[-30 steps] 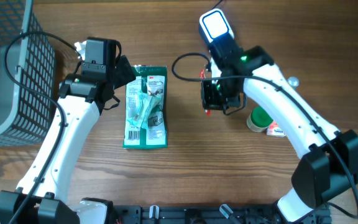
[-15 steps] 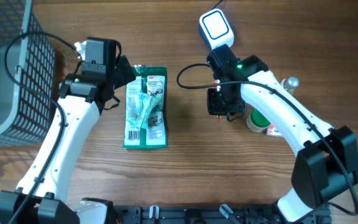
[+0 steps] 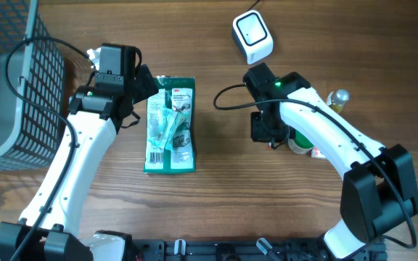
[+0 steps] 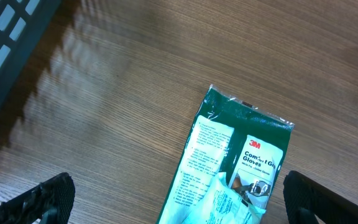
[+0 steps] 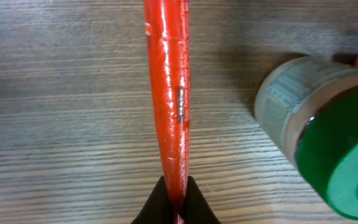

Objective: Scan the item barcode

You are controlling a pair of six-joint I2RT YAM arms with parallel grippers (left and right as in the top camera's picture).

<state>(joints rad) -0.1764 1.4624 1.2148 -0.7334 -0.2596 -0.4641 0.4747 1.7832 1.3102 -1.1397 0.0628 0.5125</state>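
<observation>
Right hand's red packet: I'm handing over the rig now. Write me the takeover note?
Right hand: shut on the red packet, held edge-on beside the green-lidded jar.
Left hand: open, empty, by the top end of the glove packet, which lies flat.
Scanner: on the table's far side.
Done: the red packet was near the scanner a second ago and has been carried away, probably scanned.
Left: set it down, then likely the glove packet.
</observation>
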